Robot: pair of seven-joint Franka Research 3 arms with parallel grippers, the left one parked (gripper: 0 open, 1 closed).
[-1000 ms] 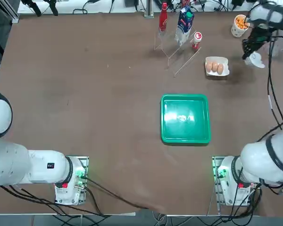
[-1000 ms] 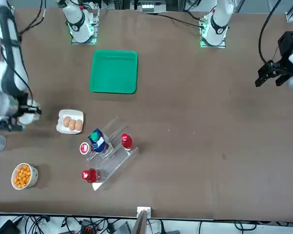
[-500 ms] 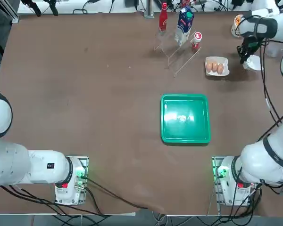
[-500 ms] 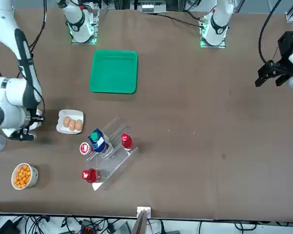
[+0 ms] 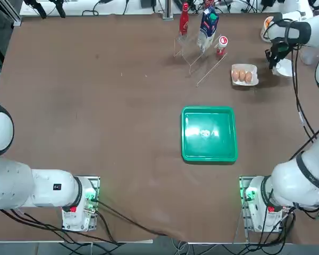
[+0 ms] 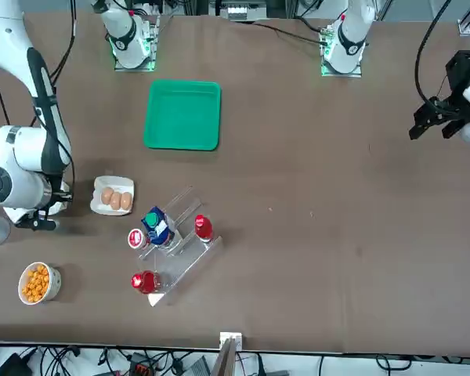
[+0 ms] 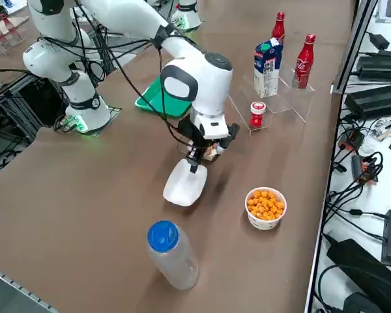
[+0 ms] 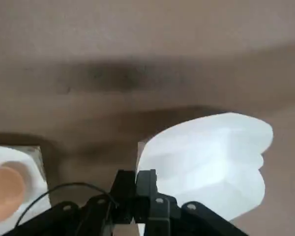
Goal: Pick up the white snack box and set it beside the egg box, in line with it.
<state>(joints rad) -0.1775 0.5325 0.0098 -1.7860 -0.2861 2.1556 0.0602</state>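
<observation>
And here's the right claw, fingers pinched together on the near edge of the white box, with nothing else in its hold. The box reaches away from the claw toward the robot's right, while the egg box sits on the other side, to the left. So the claw is on the very side that has to meet the egg box, and that's what this turns on! Seen from overhead, the white box lies just right of the egg box and a touch farther from the arm bases, a gap between them. Its long axis looks to run roughly left to right, much like the row of eggs. Whether its underside touches the table, I can't tell. The call from here: a small shift left and slightly back toward the bases, squaring the two up, leaving room for those fingers to let go without nudging the eggs.
</observation>
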